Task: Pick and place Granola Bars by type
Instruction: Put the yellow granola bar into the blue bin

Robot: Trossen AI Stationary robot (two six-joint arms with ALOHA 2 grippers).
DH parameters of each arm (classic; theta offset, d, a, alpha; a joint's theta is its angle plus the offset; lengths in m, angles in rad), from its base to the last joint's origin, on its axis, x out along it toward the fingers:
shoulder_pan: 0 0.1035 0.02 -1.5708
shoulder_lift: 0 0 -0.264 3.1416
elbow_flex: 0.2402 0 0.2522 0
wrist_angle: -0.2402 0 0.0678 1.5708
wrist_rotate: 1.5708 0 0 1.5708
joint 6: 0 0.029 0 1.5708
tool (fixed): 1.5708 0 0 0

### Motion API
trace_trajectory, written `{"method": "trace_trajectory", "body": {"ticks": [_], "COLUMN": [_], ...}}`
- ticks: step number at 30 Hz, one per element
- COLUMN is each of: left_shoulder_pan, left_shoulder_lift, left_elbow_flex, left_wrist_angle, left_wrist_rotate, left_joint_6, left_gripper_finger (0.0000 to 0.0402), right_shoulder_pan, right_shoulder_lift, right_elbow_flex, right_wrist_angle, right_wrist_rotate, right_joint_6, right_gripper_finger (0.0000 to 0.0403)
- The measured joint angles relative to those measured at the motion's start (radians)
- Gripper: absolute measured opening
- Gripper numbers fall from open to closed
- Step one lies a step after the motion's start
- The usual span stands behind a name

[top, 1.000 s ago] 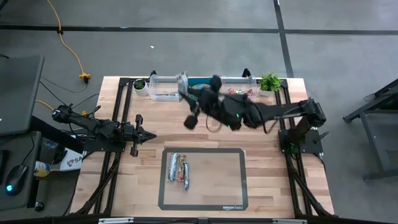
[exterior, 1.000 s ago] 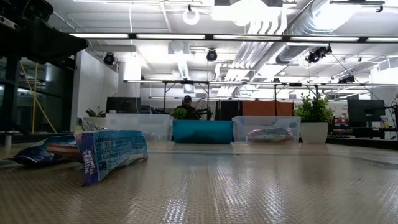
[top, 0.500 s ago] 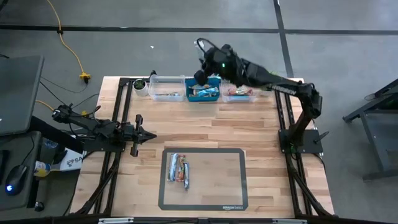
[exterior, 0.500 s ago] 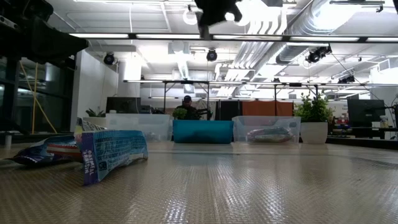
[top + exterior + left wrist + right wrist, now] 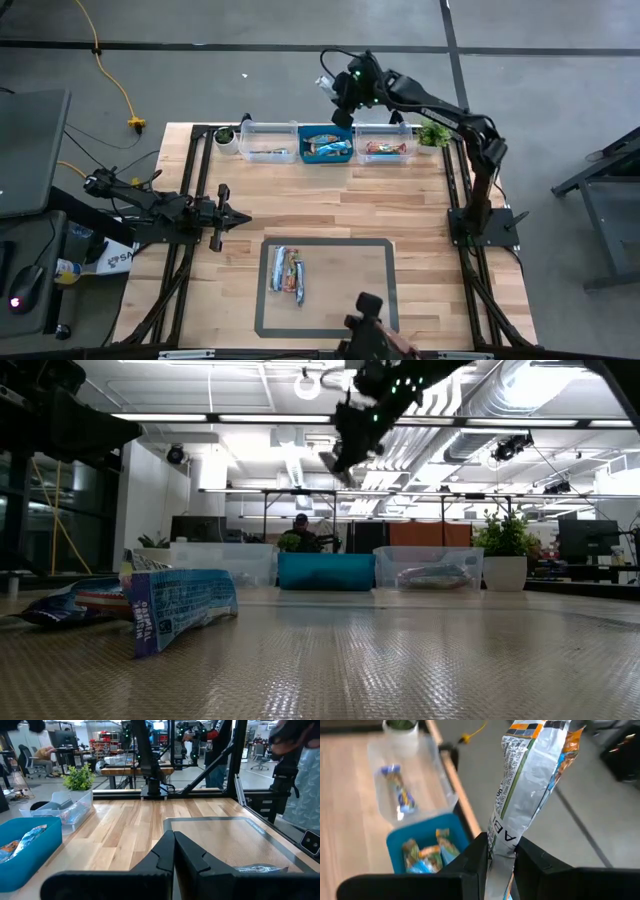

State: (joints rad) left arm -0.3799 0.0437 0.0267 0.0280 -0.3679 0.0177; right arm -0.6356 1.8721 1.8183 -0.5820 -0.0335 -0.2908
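Note:
My right gripper [image 5: 501, 851] hangs high over the far edge of the table, above the blue bin [image 5: 327, 145], shut on a granola bar [image 5: 530, 775] with a silver and orange wrapper. In the low view it [image 5: 342, 455] shows well above the bins. Three bars [image 5: 288, 275] lie flat on the dark-framed mat [image 5: 370, 245]. The blue bin holds teal bars [image 5: 425, 852], and the left clear bin [image 5: 268, 142] holds a blue bar [image 5: 397, 792]. Red-orange bars lie in the right clear bin [image 5: 386, 143]. My left gripper [image 5: 240, 217] waits shut at the table's left. My right gripper pinches one end of the granola bar [image 5: 502, 837] between its two fingers. The fingers slant downward over the far edge. The rest of the bar sticks out past the fingertips, clear of the table and bins.
Small potted plants stand at either end of the bin row [image 5: 226, 137] [image 5: 434, 131]. A dark object [image 5: 370, 335] shows at the table's near edge, below the mat. Bare wood lies between the mat and the bins.
My right gripper has carried the bar from over the middle of the table toward the far edge, coming down as it went. The bar stays in its fingers. The bars on the mat have not moved.

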Motion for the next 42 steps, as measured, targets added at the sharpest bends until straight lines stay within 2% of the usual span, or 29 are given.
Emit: {"method": "trace_trajectory", "body": {"ticks": [8, 15, 22, 27, 31, 35, 42], "left_shoulder_pan": [0.0, 0.0, 0.0, 0.0, 0.0, 0.0, 0.0], "left_shoulder_lift": [0.0, 0.0, 0.0, 0.0, 0.0, 0.0, 0.0], "left_elbow_flex": [0.0, 0.0, 0.0, 0.0, 0.0, 0.0, 0.0], "left_wrist_angle": [0.0, 0.0, 0.0, 0.0, 0.0, 0.0, 0.0], "left_wrist_rotate": [0.0, 0.0, 0.0, 0.0, 0.0, 0.0, 0.0], "left_joint_6": [0.0, 0.0, 0.0, 0.0, 0.0, 0.0, 0.0], "left_gripper_finger": [0.0001, 0.0001, 0.0001, 0.0001, 0.0001, 0.0001, 0.0001], "right_shoulder_pan": [-0.04, -0.031, 0.006, 0.048, 0.074, 0.084, 0.074], "right_shoulder_lift": [0.145, 0.256, 0.29, 0.29, 0.29, 0.29, 0.29], "right_elbow_flex": [0.0, 0.0, 0.0, 0.0, 0.0, 0.0, 0.0], "right_wrist_angle": [-0.014, -0.091, -0.198, -0.168, -0.122, -0.071, -0.062], "right_wrist_rotate": [-0.095, -0.112, -0.077, 0.0, 0.025, 0.025, 0.027], "right_joint_6": [-0.108, -0.25, -0.481, -0.67, -0.702, -0.659, -0.653], "right_gripper_finger": [0.0062, 0.0062, 0.0062, 0.0062, 0.0062, 0.0062, 0.0062]}}
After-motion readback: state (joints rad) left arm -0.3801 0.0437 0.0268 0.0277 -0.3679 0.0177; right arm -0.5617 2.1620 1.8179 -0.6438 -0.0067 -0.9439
